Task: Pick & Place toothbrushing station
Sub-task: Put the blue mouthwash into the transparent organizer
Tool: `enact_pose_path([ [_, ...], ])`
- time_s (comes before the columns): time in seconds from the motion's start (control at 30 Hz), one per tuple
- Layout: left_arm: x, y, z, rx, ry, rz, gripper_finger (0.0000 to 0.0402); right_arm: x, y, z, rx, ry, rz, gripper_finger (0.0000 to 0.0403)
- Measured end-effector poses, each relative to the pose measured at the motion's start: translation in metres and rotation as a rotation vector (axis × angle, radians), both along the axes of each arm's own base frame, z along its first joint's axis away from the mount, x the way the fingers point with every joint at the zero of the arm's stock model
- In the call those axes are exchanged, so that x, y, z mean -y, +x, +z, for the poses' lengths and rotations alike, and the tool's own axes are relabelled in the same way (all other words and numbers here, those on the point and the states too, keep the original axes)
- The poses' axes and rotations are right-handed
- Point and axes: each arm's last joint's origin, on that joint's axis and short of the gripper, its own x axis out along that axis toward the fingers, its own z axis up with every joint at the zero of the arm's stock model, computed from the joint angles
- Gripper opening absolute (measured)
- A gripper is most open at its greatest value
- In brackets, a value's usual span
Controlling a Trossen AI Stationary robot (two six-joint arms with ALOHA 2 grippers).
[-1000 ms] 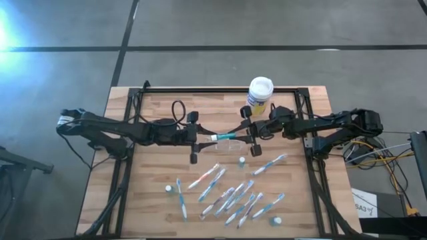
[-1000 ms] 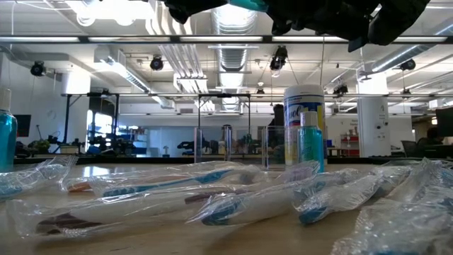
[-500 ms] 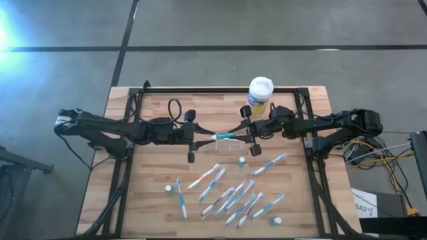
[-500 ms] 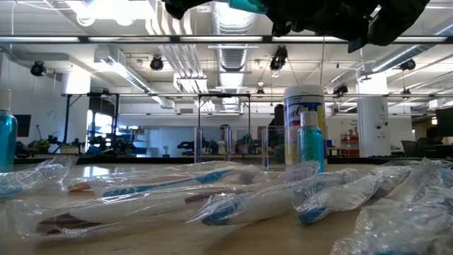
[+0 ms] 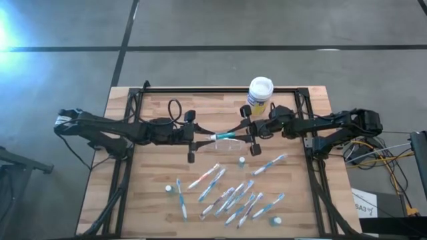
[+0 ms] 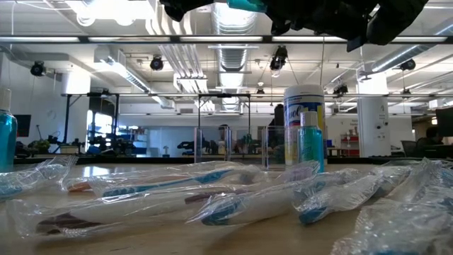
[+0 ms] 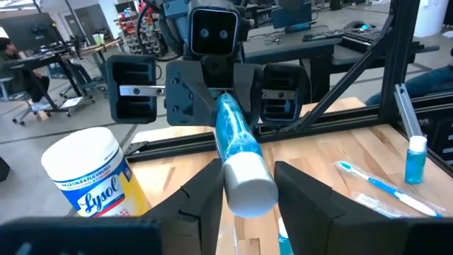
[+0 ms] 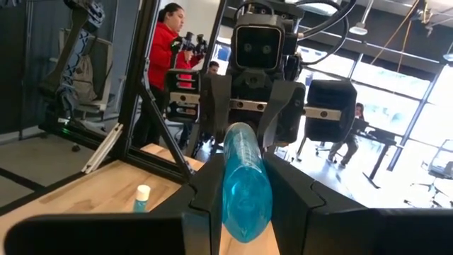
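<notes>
High view: my right end effector (image 5: 245, 138) clamps one blue tube (image 5: 224, 137) above the worktop (image 5: 147, 200), my left end effector still part open around its cap end; toothbrushes (image 5: 230, 193) lie scattered, unplaced.

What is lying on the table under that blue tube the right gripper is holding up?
Under the blue tube lies a small clear holder on the wooden table. The right gripper grips one end of the tube, and the left gripper is still part open around the other. The tube hides part of the holder.

Bright overhead lighting; corner glare; blurry foreground.
</notes>
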Motion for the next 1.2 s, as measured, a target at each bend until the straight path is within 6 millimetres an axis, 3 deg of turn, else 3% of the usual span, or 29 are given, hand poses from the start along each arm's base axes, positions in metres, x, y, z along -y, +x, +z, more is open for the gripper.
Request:
enact_pose_path([
  [0.33, -0.0036, 0.0005, -0.0028, 0.015, -0.016, 0.044, 0.0166, 0.0002, 0.0000, 0.0025, 0.015, -0.007, -0.004, 0.0074],
  [0.67, -0.0043, 0.0009, -0.0007, 0.035, 0.017, 0.044, 0.0169, 0.0002, 0.0000, 0.0022, 0.011, -0.006, -0.004, 0.0075],
  [0.8, -0.0044, 0.0009, -0.0008, 0.035, 0.017, 0.044, 0.0154, 0.0001, 0.0001, 0.0022, 0.011, -0.005, -0.004, 0.0076],
  [1.0, -0.0046, 0.0009, -0.0006, 0.036, 0.024, 0.046, 0.0099, 0.0004, 0.0001, 0.0020, 0.011, -0.005, -0.013, 0.0075],
  [1.2, -0.0045, 0.0009, -0.0007, 0.035, 0.024, 0.044, 0.0099, 0.0003, 0.0001, 0.0019, 0.009, -0.003, -0.013, 0.0075],
])
